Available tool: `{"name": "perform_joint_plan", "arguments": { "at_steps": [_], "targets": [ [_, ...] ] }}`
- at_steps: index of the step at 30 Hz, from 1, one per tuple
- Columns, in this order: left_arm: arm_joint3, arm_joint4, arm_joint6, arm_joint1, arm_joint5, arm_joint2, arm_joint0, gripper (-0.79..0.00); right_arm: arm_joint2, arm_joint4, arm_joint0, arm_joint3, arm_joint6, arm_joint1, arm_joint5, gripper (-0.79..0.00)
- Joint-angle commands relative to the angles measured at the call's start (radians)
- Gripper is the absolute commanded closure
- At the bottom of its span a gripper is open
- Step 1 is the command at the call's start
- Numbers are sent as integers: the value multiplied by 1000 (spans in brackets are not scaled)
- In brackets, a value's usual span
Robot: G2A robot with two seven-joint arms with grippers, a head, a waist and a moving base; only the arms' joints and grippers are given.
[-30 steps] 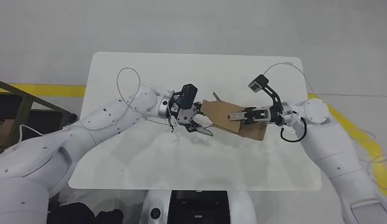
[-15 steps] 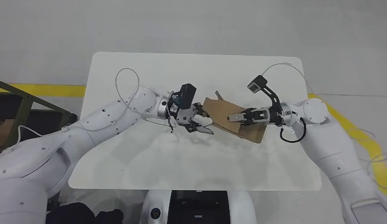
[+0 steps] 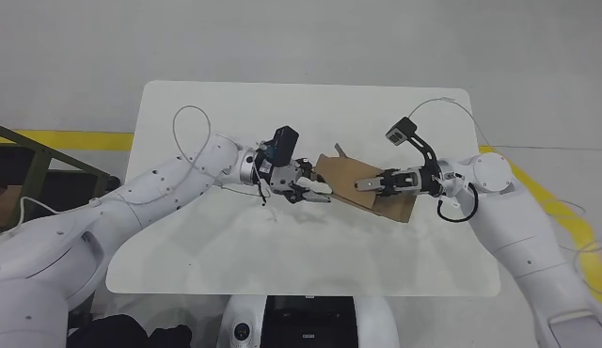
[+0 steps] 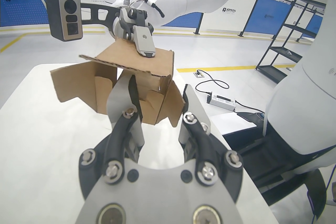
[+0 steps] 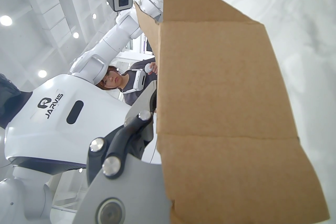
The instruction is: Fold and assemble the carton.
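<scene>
A brown cardboard carton [image 3: 353, 174] is held partly opened above the middle of the white table [image 3: 188, 245], its open end and loose flaps toward the left arm. My right gripper [image 3: 369, 182] is shut on the carton's top panel [image 4: 136, 59]; one finger [image 4: 145, 42] lies on top and the other is hidden inside. In the right wrist view the carton [image 5: 223, 104] covers that gripper's far finger. My left gripper [image 4: 155, 99] is open at the open end, with a side flap [image 4: 172, 103] between its fingers.
The carton hangs over the table's centre, with bare table surface on all sides of it. A thin white cable [image 3: 193, 122] loops from the left arm over the table's left part. A black shelf rack [image 4: 291, 49] stands on the floor beyond the table.
The left wrist has shifted a little to the left and turned, its fingers staying at the carton's open end. The right gripper has kept its hold with the carton almost still.
</scene>
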Motion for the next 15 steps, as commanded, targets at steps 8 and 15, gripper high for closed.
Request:
{"name": "perform_joint_plan", "arguments": {
  "at_steps": [8, 15],
  "targets": [
    [7, -30, 0, 2, 0, 0, 7, -259, -5, -3, -3, -19, 1, 7, 1, 0],
    [39, -39, 0, -4, 0, 0, 4, -225, -10, 1, -1, -25, 1, 10, 1, 0]
  ]
}}
